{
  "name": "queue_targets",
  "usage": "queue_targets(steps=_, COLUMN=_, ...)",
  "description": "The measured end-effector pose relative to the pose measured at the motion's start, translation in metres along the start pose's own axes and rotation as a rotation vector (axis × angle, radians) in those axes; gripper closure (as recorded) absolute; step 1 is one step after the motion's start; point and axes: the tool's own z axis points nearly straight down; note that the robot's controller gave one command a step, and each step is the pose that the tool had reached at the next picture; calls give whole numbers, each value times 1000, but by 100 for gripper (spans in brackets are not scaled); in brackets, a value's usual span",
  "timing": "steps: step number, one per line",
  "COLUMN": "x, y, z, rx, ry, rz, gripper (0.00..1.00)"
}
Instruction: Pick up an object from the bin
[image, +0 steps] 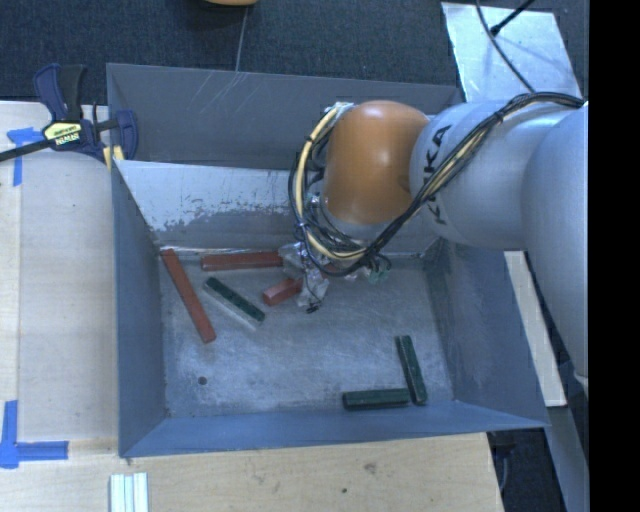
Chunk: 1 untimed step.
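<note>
The pincer hangs low over the bin's floor, toward the back and a little right of the middle. Much of it lies under the arm's orange cover and its cables, so I cannot tell whether it is spread or pressed together, and nothing can be seen gripped in it. Just beside its tip, on the left, lies a short red-brown block, tilted a little; whether the two touch I cannot tell. That block is the nearest thing and looks like the likely one to pick. It appears stiff and light, like a small piece of wood or plastic, with flat sides and nothing fragile about it. A hold across its narrow width, near the middle of its length, should suit it best. On the smooth metal floor it will probably skid if pushed from one side only, so the closing needs to be square to its long sides. Further left a dark green stick lies slantwise, near the block but apart from it. Behind them a longer red-brown bar rests along the foot of the back wall. A long red-brown stick slants down the floor toward the bin's left wall. Well apart, in the front right corner, two dark green sticks meet in an L shape.
</note>
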Motion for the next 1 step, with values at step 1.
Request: queue_targets(steps=1, x=-1, y=0, z=-14, rx=2, ry=-4, rz=1, gripper=100)
